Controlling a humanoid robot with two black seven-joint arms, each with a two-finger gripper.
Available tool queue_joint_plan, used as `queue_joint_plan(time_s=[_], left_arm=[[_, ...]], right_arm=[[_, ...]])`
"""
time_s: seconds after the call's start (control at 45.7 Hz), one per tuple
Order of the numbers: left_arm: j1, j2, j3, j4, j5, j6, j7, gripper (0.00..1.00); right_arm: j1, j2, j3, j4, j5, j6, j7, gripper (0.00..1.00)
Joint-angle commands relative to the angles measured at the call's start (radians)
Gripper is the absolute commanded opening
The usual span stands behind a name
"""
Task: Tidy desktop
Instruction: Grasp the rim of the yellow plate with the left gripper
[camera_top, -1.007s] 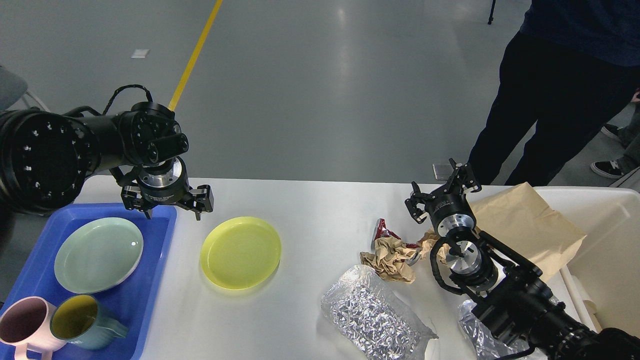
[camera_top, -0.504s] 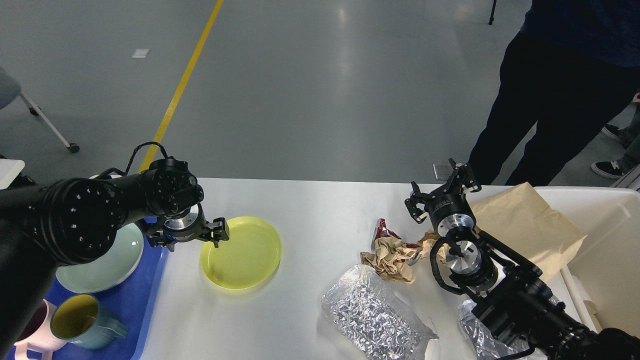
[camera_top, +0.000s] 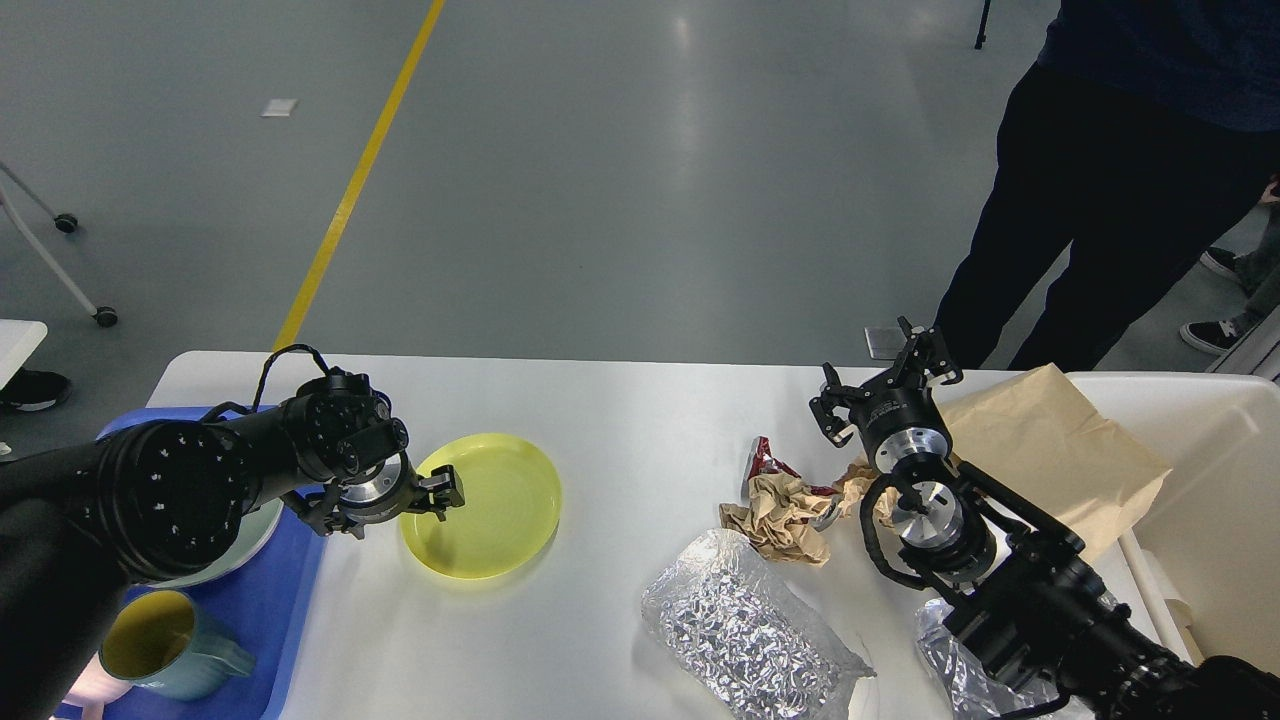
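The white desktop (camera_top: 640, 400) holds a yellow plate (camera_top: 490, 505) left of centre. My left gripper (camera_top: 388, 503) is low at the plate's left rim, its fingers spread wide; one fingertip (camera_top: 447, 489) is over the plate's inside, and nothing is in it. A crumpled brown paper ball (camera_top: 785, 512), a red wrapper (camera_top: 766, 458) and a silver foil bag (camera_top: 740, 630) lie to the right. My right gripper (camera_top: 885, 385) is open and empty, held above the desk beside a brown paper bag (camera_top: 1040, 450).
A blue tray (camera_top: 275, 590) at the left holds a pale green plate (camera_top: 245, 535), largely hidden by my left arm, and a teal mug (camera_top: 165, 640). A cream bin (camera_top: 1210, 470) stands at the right. A second foil bag (camera_top: 955, 670) lies under my right arm. A person (camera_top: 1120, 190) stands behind.
My left gripper has come down almost straight, to the yellow plate's left rim. The right arm has not moved.
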Motion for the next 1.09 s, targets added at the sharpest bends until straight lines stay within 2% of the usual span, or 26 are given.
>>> queue_joint_plan(time_s=[0.0,0.482,0.525,0.635,0.766,0.854,0.92,1.073], left_arm=[[0.001,0.002,0.0,0.0,0.0,-0.005,0.004,0.58],[0.022,-0.003,-0.029,0.0,0.003,0.046,0.005,0.54],[0.024,-0.008,-0.031,0.0,0.005,0.044,0.005,0.49],[0.024,-0.012,-0.031,-0.002,0.008,0.023,0.005,0.27],[0.023,-0.014,-0.031,-0.002,0.006,-0.049,0.005,0.16],[0.023,-0.014,-0.031,-0.002,0.006,-0.06,0.005,0.05],[0.024,-0.015,-0.029,-0.002,0.006,-0.06,0.005,0.0],[0.024,-0.015,-0.029,-0.002,0.006,-0.052,0.005,0.0]], right_arm=[[0.0,0.0,0.0,0.0,0.0,0.0,0.0,1.0],[0.0,0.0,0.0,0.0,0.0,0.0,0.0,1.0],[0.0,0.0,0.0,0.0,0.0,0.0,0.0,1.0],[0.0,0.0,0.0,0.0,0.0,0.0,0.0,1.0],[0.0,0.0,0.0,0.0,0.0,0.0,0.0,1.0],[0.0,0.0,0.0,0.0,0.0,0.0,0.0,1.0],[0.0,0.0,0.0,0.0,0.0,0.0,0.0,1.0],[0.0,0.0,0.0,0.0,0.0,0.0,0.0,1.0]])
